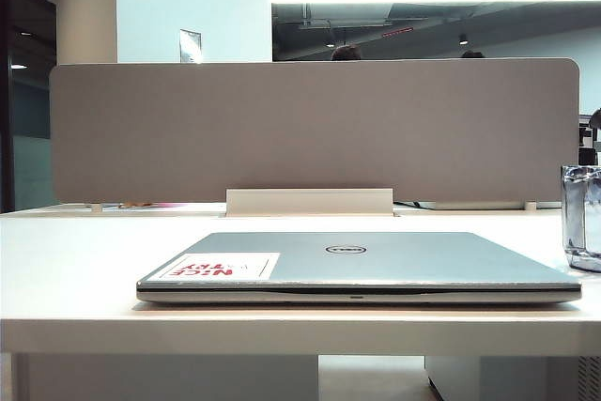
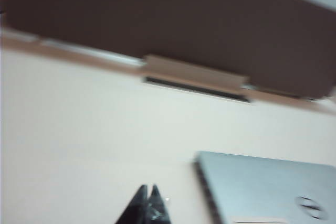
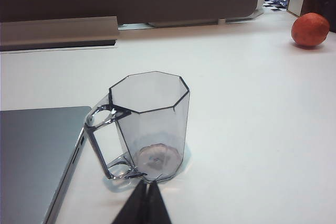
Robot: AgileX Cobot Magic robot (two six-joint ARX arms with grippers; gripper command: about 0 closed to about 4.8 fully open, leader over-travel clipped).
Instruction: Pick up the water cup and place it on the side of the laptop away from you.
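The silver laptop (image 1: 362, 265) lies shut on the white table, its round logo and a white sticker with red lettering facing up. The clear faceted water cup (image 1: 582, 218) stands upright at the far right edge of the exterior view, right of the laptop. In the right wrist view the water cup (image 3: 149, 124) stands just ahead of my right gripper (image 3: 147, 184), handle toward the laptop (image 3: 37, 156); the black fingertips are together and hold nothing. My left gripper (image 2: 148, 188) is shut and empty over bare table, beside the laptop's (image 2: 268, 187) corner. Neither gripper shows in the exterior view.
A grey partition panel (image 1: 315, 129) with a white cable tray (image 1: 310, 202) closes off the table's far side. An orange fruit (image 3: 310, 29) lies on the table beyond the cup, with a small box (image 3: 300, 1) and other clutter behind it.
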